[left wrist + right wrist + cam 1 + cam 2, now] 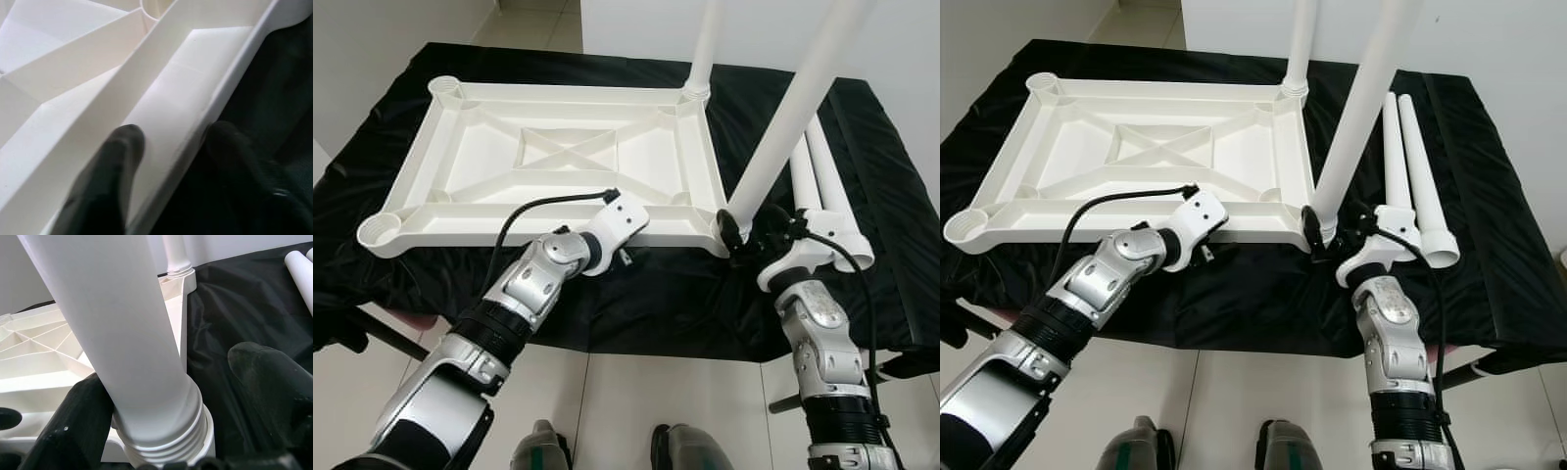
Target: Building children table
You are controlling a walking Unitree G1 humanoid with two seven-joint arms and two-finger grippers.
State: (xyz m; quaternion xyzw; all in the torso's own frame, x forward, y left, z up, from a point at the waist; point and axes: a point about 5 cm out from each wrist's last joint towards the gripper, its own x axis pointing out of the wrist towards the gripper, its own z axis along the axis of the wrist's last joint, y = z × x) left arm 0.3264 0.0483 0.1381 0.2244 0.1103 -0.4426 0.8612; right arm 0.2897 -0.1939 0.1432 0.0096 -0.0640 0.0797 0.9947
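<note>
The right gripper (161,406) has its two black fingers (73,431) spread wide, one on each side of a fat white table leg (783,127). One finger touches the leg; the other stands a little off it. The leg's ribbed bottom end sits in the near right corner hole of the white tabletop (548,157), which lies upside down on a black cloth (862,176). You can see crossed ribs underneath it.

The left gripper (171,147) straddles the tabletop's near edge, one finger inside the rim and one outside.

The wrist view shows the leg's ribs up close. The head views show more: a second leg (705,44) stands in the far right corner, and two spare legs (1410,166) lie on the cloth just to the right.
</note>
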